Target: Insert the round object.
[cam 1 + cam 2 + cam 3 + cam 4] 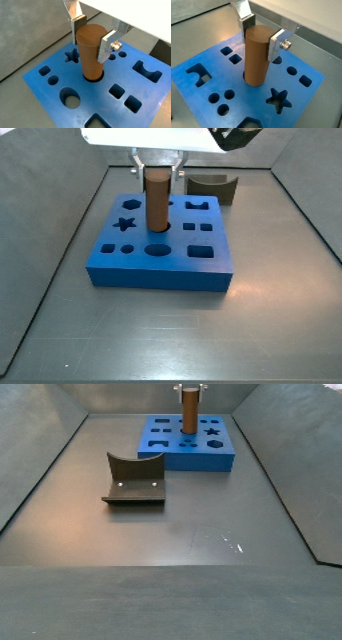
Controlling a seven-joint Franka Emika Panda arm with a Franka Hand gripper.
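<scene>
The round object, a tall brown peg (90, 55), is held upright with its lower end just over the round hole near the middle of the blue block (47, 85). It shows in both wrist views (254, 60) and both side views (158, 203) (190, 412). My gripper (92, 36) is shut on the peg's top, with one silver finger on each side; it also shows in a wrist view (262, 36) and from the side (158, 170). The blue block (160, 271) has several shaped holes, among them a star (279, 98).
The fixture (135, 480), dark with a curved notch in its top edge, stands on the grey floor apart from the blue block (187, 459); it also shows behind the block in a side view (211, 186). Grey walls enclose the floor.
</scene>
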